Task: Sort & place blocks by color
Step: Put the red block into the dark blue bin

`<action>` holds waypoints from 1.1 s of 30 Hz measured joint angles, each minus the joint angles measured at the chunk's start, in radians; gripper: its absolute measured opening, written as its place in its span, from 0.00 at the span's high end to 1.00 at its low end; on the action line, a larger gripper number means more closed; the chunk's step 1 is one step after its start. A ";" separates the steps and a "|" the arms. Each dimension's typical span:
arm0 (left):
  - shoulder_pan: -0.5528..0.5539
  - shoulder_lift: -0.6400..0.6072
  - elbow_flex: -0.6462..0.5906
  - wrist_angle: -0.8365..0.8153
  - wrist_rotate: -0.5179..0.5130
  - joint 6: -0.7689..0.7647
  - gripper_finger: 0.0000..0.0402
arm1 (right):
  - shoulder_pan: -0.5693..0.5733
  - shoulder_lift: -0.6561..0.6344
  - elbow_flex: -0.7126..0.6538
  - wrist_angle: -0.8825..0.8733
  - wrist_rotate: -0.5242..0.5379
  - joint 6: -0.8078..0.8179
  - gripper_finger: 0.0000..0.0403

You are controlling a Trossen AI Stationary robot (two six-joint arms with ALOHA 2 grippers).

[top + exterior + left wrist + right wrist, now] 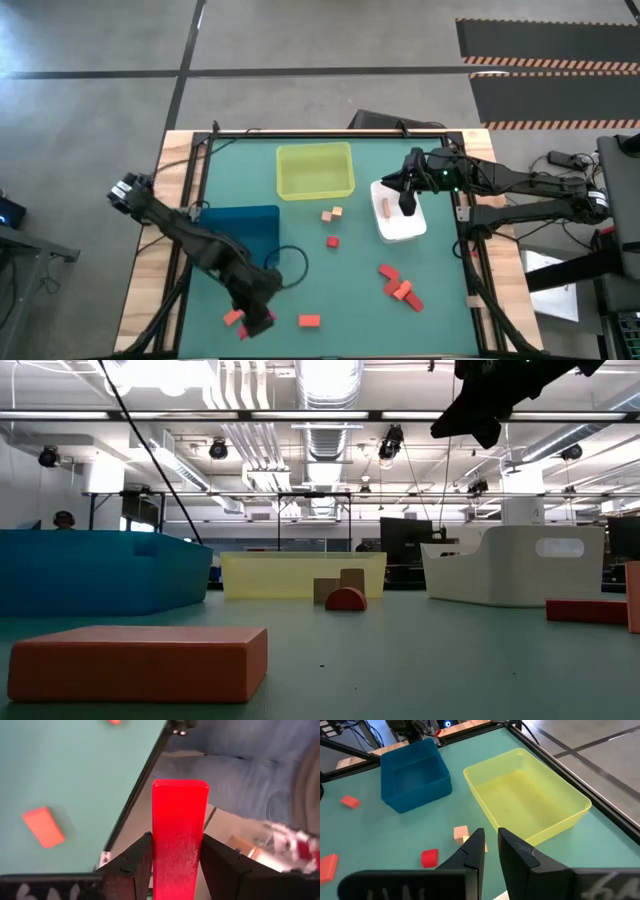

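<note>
Left end effector (pixel 176 870) is gripping a red block (pixel 179 835); right end effector (pixel 490 851), nearly closed and empty, is hovering over the white tray (pixel 404 226) holding one tan block (pixel 386 206). Most blocks are sitting unsorted.

Red, orange, tan blocks (pixel 401 288) scattered; one red bar (pixel 178 837) gripper-held.

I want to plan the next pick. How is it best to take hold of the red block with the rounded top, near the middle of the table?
Probably from straight above, an end effector's fingers closing on the two flat faces of the red half-round block, not its curved top. It rests flat side down, apart from the tan blocks beside it.
</note>
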 joint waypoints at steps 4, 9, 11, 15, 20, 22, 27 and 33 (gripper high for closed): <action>0.048 -0.067 0.000 -0.188 -0.001 0.131 0.67 | 0.000 0.000 0.000 0.003 0.040 0.022 0.89; 0.124 -0.105 -0.001 -0.384 -0.038 0.385 0.71 | 0.000 0.000 0.000 0.004 0.083 0.058 0.89; 0.150 -0.109 -0.001 -0.426 -0.099 0.522 0.72 | 0.000 0.000 0.000 0.005 0.095 0.072 0.89; 0.181 -0.109 -0.008 -0.500 -0.310 0.786 0.71 | 0.000 -0.001 0.000 0.015 0.118 0.128 0.89; 0.232 -0.120 -0.086 -0.511 -0.481 0.997 0.71 | 0.000 -0.001 0.000 0.052 0.123 0.189 0.89; 0.260 -0.133 -0.133 -0.510 -0.483 1.030 0.71 | 0.000 -0.001 0.000 0.066 0.128 0.213 0.89; 0.302 -0.188 -0.271 -0.464 -0.488 1.066 0.71 | 0.000 -0.001 0.000 0.095 0.155 0.232 0.89; 0.354 -0.287 -0.461 -0.345 -0.492 1.031 0.71 | 0.000 -0.001 0.000 0.109 0.204 0.276 0.89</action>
